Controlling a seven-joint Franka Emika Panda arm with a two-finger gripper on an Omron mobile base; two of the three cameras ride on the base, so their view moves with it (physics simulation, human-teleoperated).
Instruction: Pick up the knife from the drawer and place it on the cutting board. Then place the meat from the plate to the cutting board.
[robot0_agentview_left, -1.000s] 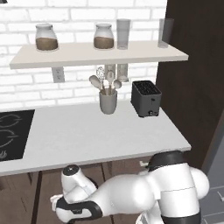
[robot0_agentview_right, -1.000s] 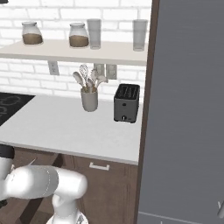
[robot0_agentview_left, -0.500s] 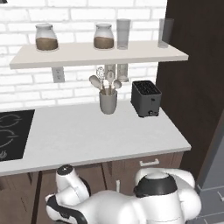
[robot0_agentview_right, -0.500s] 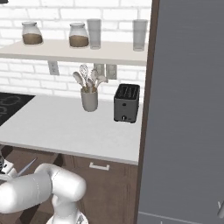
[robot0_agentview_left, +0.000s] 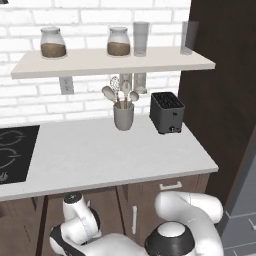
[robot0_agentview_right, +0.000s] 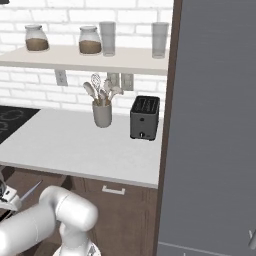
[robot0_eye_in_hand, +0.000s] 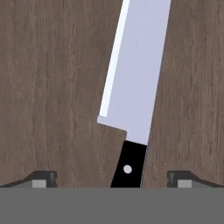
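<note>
knife (robot0_eye_in_hand: 133, 83) lies flat on the dark wood drawer floor (robot0_eye_in_hand: 48, 87), blade tip cut off at the top, handle end hidden at the bottom; jaws spread wide, one fingertip (robot0_eye_in_hand: 41, 178) each side, not touching it; arm sits lower below the surface (robot0_agentview_left: 110, 155) than half a second ago

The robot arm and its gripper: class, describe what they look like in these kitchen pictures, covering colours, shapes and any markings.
The arm is built of glossy white, rounded, tube-like segments joined at bulbous elbows, with dark grey to black joints, one a round dark cap ringed in white. No cables or lettering are visible. The gripper has two small dark fingertips, each with a lighter grey inner patch, seen in the hand view.
</note>
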